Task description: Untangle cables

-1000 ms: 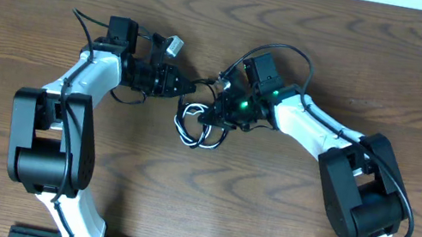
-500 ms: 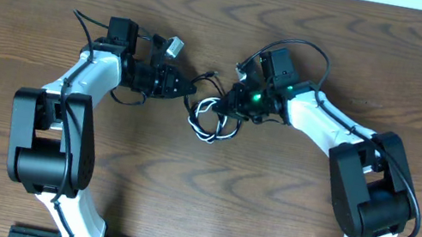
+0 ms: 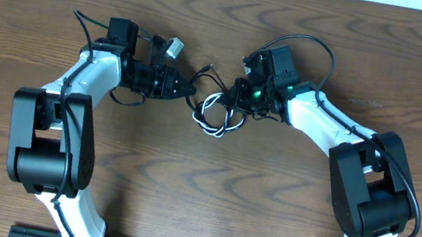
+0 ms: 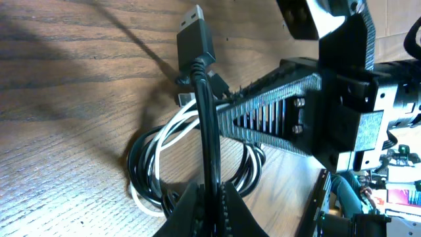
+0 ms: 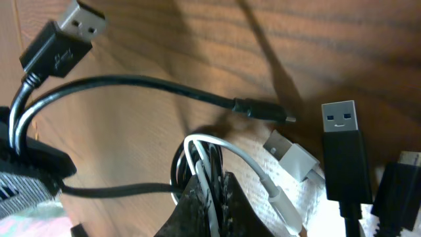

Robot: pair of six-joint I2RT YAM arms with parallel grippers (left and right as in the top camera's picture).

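**Item 1. Table** [image 3: 203,213]: flat top, dark brown wood grain, matt.

**Item 2. Cables** [image 3: 213,117]: thin round cords, one white and the rest black, with a slight gloss. They are wound in small overlapping loops. They lie on the wood between the two grippers, just past the table's middle toward 12 o'clock.

**Item 3. Left gripper** [image 3: 187,92]: at 10 o'clock from the loops. Its black fingers are closed tight, pinching two black cords [image 4: 205,118]. One cord runs straight away from the fingertips to a large black plug [image 4: 195,29], rectangular with a metal mouth.

**Item 4. Right gripper** [image 3: 237,99]: at 2 o'clock from the loops. Its jaws are closed, clamping the white cable [image 5: 230,149] together with black strands at the coil's edge.

**Item 5. Loose ends**, beyond the right fingers:
- A slim black plug [image 5: 263,110] on a curved cord at 12 o'clock.
- A flat white plug [image 5: 293,158] at 2 o'clock.
- A second black plug [image 5: 342,141], boxy with a silver tip, at 3 o'clock.
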